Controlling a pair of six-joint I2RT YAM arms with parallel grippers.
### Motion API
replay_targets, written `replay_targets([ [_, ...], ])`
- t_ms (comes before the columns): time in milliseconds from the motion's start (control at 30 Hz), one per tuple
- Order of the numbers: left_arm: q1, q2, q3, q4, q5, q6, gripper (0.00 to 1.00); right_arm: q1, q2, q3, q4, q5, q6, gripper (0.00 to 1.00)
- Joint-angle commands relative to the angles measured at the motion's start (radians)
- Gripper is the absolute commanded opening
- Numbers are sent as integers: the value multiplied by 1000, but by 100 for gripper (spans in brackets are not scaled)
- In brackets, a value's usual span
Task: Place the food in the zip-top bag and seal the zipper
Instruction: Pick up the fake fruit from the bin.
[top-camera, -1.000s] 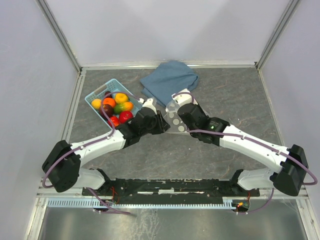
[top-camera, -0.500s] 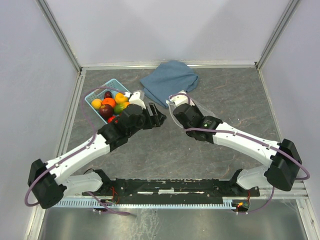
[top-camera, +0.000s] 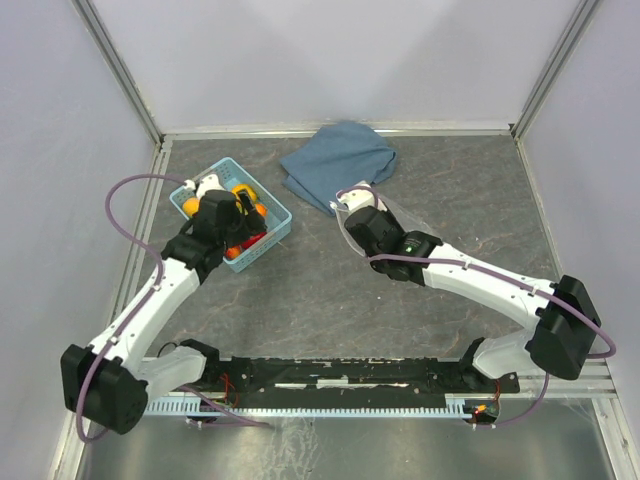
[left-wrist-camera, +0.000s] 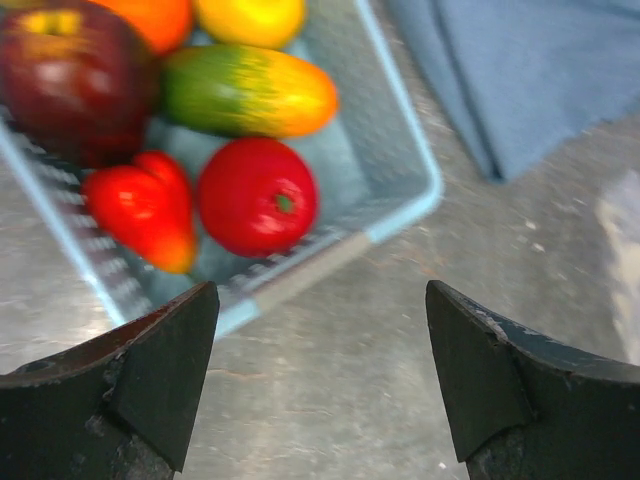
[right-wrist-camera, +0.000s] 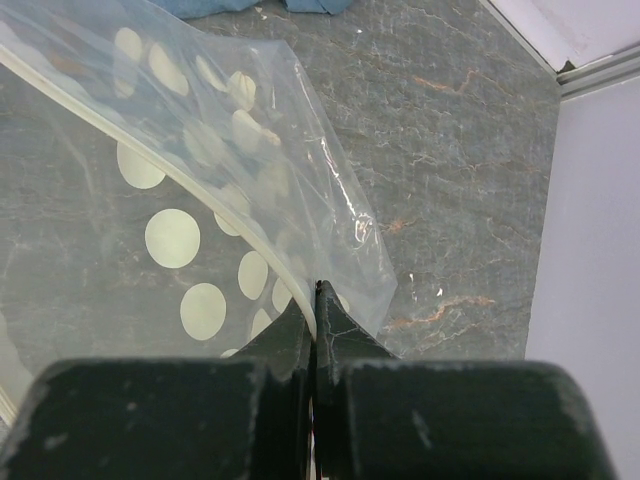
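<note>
**A:** Top view first. Where are the arms?

**B:** The left gripper (top-camera: 228, 212) hangs over the light-blue plastic basket (top-camera: 280, 213) in the upper left of the frame, above the small glossy toy fruits (top-camera: 245, 190). The right gripper (top-camera: 347, 203) is mid-frame, just below the folded blue cloth (top-camera: 338, 160). The clear dotted zip-top bag (top-camera: 392, 212) shows faintly beside it.

**A:** And the left wrist view?

**B:** Its dark fingers (left-wrist-camera: 150, 370) are spread wide, with nothing between them. The basket fills the upper left and all the fruits lie inside it: red, dark purple, orange, yellow and a green-to-orange one. The cloth is at upper right.

**A:** And the right wrist?

**B:** The jaws are pressed together, pinching the bag's edge at the pale zipper strip (right-wrist-camera: 170, 165). The bag spreads toward the upper left over the grey marbled table (right-wrist-camera: 450, 120).
</note>
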Motion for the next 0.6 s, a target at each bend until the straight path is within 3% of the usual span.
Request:
replay_targets([
  [0,106,54,81,-79,-50,119,91,-6,-5,33,49,-8,-3,1],
  [200,178,160,159,-109,-236,189,96,-17,-24,-5,78,-49,0,1],
  [567,314,400,302,-88,-169,259,97,-22,-16,-24,113,-86,12,1],
])
